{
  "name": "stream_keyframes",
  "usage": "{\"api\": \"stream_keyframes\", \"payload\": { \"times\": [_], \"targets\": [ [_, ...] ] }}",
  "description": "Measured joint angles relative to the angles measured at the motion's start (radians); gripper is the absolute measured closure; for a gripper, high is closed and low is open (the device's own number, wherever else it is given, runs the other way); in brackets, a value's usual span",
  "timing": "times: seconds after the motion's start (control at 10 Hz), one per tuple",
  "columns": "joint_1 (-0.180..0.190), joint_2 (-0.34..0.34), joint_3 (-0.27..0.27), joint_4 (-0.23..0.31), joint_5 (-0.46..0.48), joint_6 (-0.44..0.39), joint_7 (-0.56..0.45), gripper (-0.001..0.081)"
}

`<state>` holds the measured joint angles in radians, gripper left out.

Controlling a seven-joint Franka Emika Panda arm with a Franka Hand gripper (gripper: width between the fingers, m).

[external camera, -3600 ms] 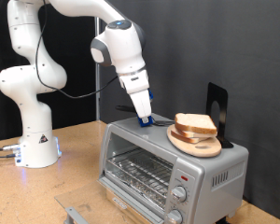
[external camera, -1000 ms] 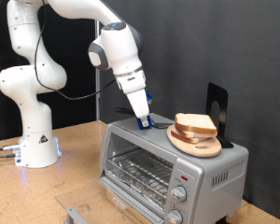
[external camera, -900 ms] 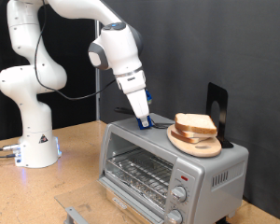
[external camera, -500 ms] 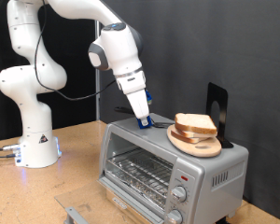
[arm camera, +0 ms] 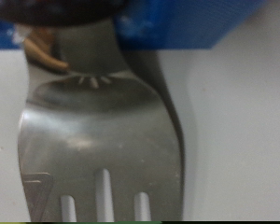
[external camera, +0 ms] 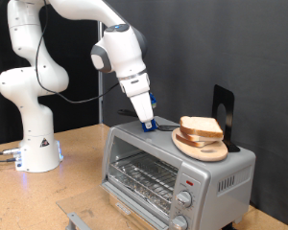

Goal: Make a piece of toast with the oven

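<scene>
The silver-grey oven [external camera: 173,171] stands at the exterior view's lower right, with its wire rack [external camera: 144,175] showing at the front and two knobs [external camera: 182,206] on the right. On its top lies a round wooden plate [external camera: 204,146] with stacked bread slices [external camera: 202,127]; the top one is pale with a tan crust. My gripper [external camera: 150,125] reaches down to the oven top just left of the plate. In the wrist view its blue fingers [arm camera: 191,23] close on the neck of a slotted metal spatula [arm camera: 98,140], which fills the picture.
A black stand [external camera: 223,113] rises behind the plate at the oven's back right. The robot base [external camera: 34,144] stands at the left on the wooden table [external camera: 67,172]. The grey handle of the open glass oven door shows at the bottom edge.
Since 3.6 s ago the arm has shifted slightly to the exterior view's left, with the fingertips still on the oven top. Over the last second nothing has visibly moved.
</scene>
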<state>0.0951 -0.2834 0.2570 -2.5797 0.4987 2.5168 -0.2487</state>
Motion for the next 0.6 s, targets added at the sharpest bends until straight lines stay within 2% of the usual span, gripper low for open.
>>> {"api": "stream_keyframes", "payload": {
  "times": [0.2, 0.4, 0.5, 0.6],
  "targets": [
    [0.002, -0.01, -0.004, 0.005, 0.056, -0.019, -0.026, 0.0417],
    [0.002, -0.053, -0.016, 0.017, 0.084, -0.09, -0.048, 0.0417],
    [0.002, -0.079, -0.023, 0.025, 0.084, -0.142, -0.048, 0.0416],
    [-0.004, -0.103, -0.028, 0.043, 0.06, -0.238, -0.033, 0.0416]
  ]
}}
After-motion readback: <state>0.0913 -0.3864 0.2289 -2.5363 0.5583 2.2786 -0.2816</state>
